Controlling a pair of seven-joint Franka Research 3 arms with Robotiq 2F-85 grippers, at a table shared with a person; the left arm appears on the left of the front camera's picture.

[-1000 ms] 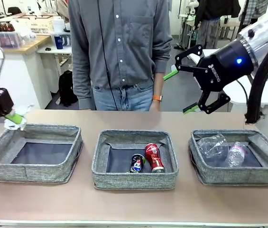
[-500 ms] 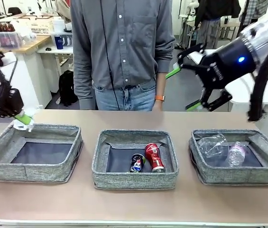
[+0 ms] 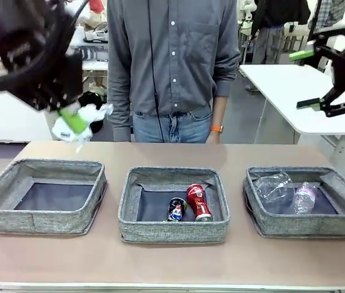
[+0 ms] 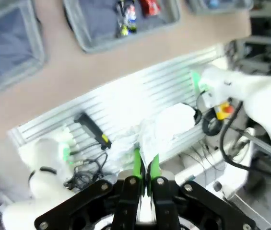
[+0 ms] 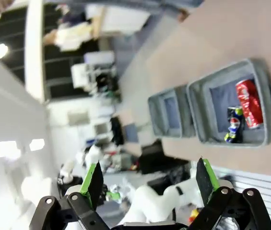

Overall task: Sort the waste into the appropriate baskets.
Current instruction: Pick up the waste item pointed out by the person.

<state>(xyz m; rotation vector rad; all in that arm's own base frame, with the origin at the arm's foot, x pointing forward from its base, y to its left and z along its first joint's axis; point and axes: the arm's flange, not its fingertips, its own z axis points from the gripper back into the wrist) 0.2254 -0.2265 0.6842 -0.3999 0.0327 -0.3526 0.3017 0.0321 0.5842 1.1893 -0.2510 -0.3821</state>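
Front view: left gripper [image 3: 73, 124] has lifted the paper wad [image 3: 90, 116] higher.

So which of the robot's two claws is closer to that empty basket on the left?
Left. The left gripper, clamping a paper wad, hangs well above the empty basket; the right gripper is raised far across, beyond the other baskets.

We saw left arm [image 3: 22, 43] cut off by top and left edges in front view, body motion-blurred. Crumpled white paper wad [image 3: 87, 119] was partly hidden behind green pad beside it. In left wrist view, wad [image 4: 166, 127] was blurred, outline unclear, and left basket [image 4: 8, 45] was cut by frame edge. Right gripper [image 3: 328, 76] was cut by right edge in front view. Print on dark blue can [image 3: 176, 210] was too small to read.
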